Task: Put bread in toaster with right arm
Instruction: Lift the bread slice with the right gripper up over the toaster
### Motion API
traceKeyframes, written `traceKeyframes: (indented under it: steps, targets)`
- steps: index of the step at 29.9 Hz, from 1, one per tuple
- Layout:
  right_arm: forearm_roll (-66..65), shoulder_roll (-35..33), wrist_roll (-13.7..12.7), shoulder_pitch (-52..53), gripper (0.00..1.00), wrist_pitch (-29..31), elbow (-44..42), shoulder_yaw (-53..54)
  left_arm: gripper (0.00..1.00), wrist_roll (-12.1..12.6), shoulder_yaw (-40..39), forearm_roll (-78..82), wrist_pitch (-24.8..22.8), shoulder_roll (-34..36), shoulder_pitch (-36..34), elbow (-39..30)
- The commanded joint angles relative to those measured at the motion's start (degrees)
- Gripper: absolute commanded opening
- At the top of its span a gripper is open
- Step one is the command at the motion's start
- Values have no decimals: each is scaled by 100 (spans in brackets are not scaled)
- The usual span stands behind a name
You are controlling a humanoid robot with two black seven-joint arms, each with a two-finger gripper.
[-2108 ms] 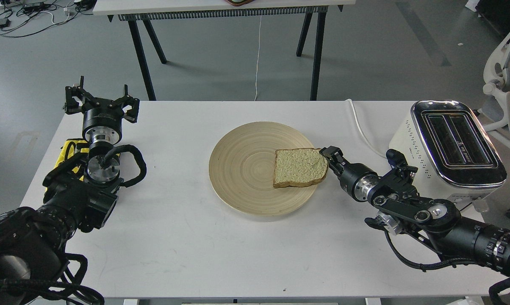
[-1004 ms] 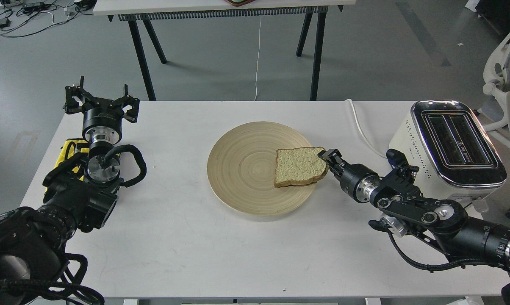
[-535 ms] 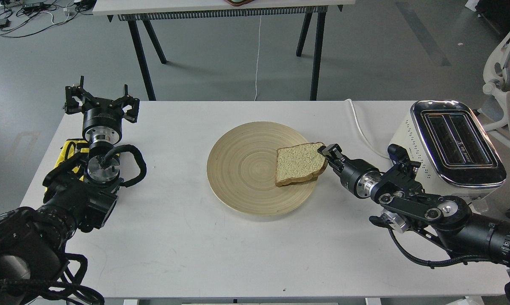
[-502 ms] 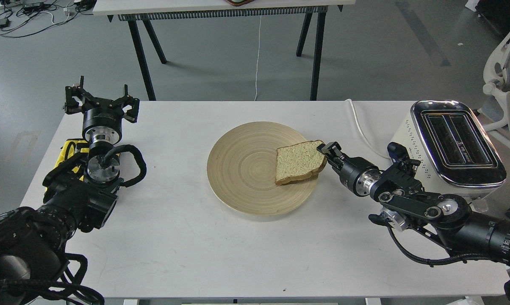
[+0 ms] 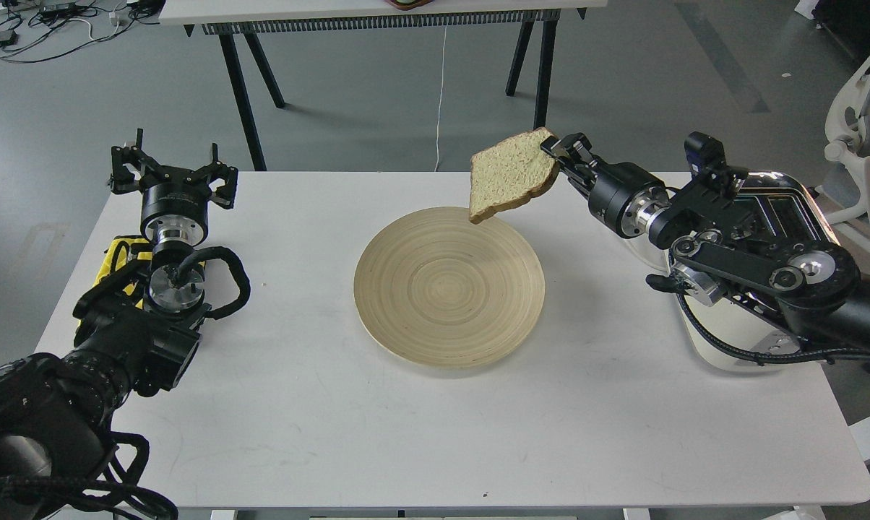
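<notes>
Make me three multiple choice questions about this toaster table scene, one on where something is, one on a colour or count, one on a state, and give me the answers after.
1. Where is the bread?
A. flat on the wooden plate
B. held in the air above the plate's far edge
C. inside a toaster slot

2. What colour is the table top?
A. white
B. black
C. green

3. What state is the left gripper in?
A. shut on the bread
B. open, holding nothing
C. gripping the plate

Answers:
1 B: the right gripper pinches the slice's edge and the slice hangs clear above the bare wooden plate.
2 A: the surface around the plate is plain white.
3 B: its fingers are spread apart at the table's far left edge with nothing between them.
</notes>
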Motion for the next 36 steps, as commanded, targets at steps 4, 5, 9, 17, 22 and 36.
traceKeyframes:
  steps: [4, 5, 9, 17, 22, 36]
  targets:
    - [-828, -1921, -218, 622, 7, 57, 1203, -7, 100, 0, 0, -1, 0, 0, 1, 2]
    - [-1030, -2160, -253, 631, 7, 74, 1266, -7, 100, 0, 0, -1, 0, 0, 1, 2]
    - [-1769, -2986, -367, 631, 7, 302, 1301, -7, 100, 0, 0, -1, 0, 0, 10, 2]
    - [-2421, -4349, -350, 552, 7, 794, 1450, -51, 100, 0, 0, -1, 0, 0, 1, 2]
    - [-2824, -4939, -367, 526, 7, 1138, 1758, -78, 100, 0, 0, -1, 0, 0, 1, 2]
    - [-3177, -4922, -411, 341, 7, 1147, 1758, -640, 100, 0, 0, -1, 0, 0, 10, 2]
